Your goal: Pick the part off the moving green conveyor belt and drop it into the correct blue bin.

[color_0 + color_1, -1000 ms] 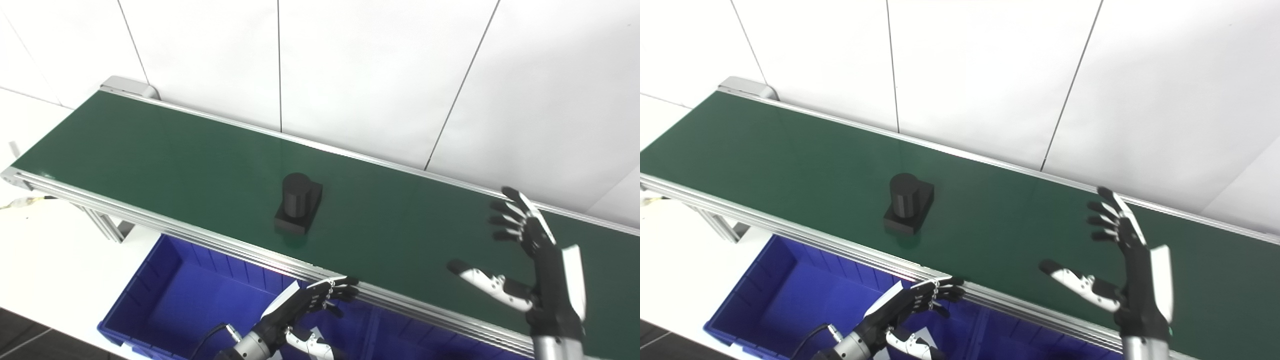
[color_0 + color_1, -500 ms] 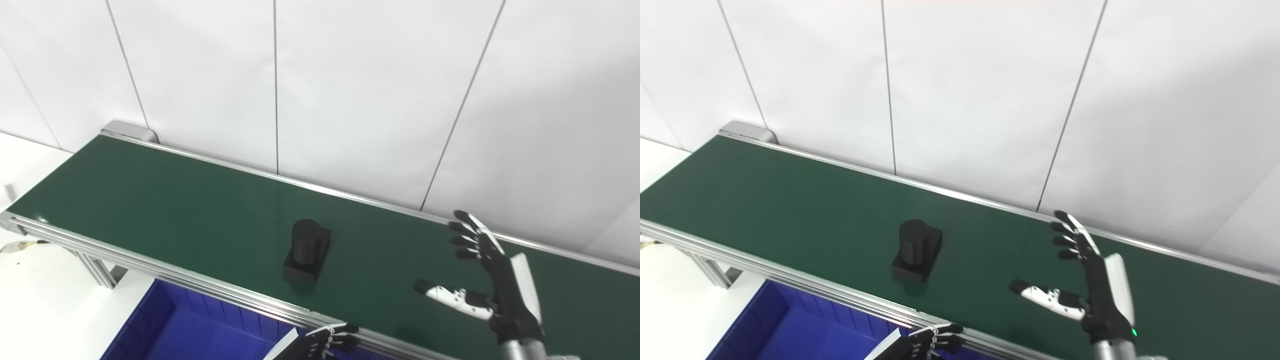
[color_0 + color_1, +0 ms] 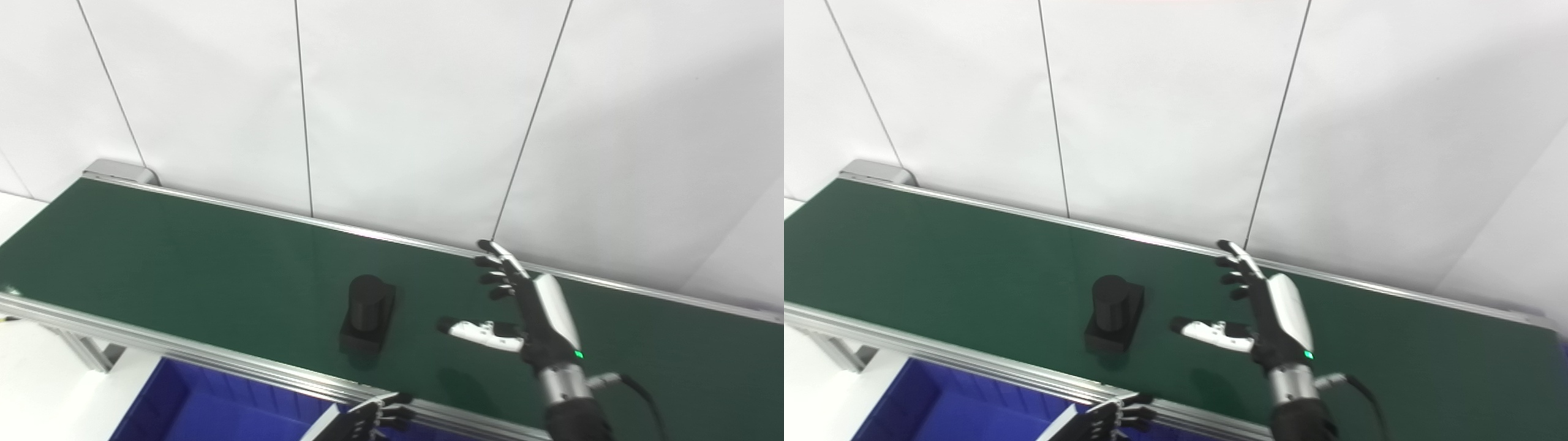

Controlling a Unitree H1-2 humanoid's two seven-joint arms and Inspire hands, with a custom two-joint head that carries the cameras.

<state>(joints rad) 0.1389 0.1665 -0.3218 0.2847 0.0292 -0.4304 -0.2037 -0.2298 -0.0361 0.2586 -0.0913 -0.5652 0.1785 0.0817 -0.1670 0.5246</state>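
Note:
A black part (image 3: 367, 314), a short cylinder standing on a flat square base, rides upright on the green conveyor belt (image 3: 184, 263) near its front rail. My right hand (image 3: 520, 309) is open above the belt just right of the part, fingers spread and thumb pointing toward it, with a gap between them. My left hand (image 3: 370, 419) shows only partly at the bottom edge, fingers curled by the belt's front rail, holding nothing that I can see.
A blue bin (image 3: 184, 413) sits below the belt's front rail at the lower left. The belt's aluminium frame (image 3: 184, 358) runs along the front. A white panelled wall (image 3: 398, 110) stands right behind the belt.
The camera has tilted up and shifted. My right hand has moved left along the belt, closing on the part. The part has drifted a little right. My left hand has stayed low.

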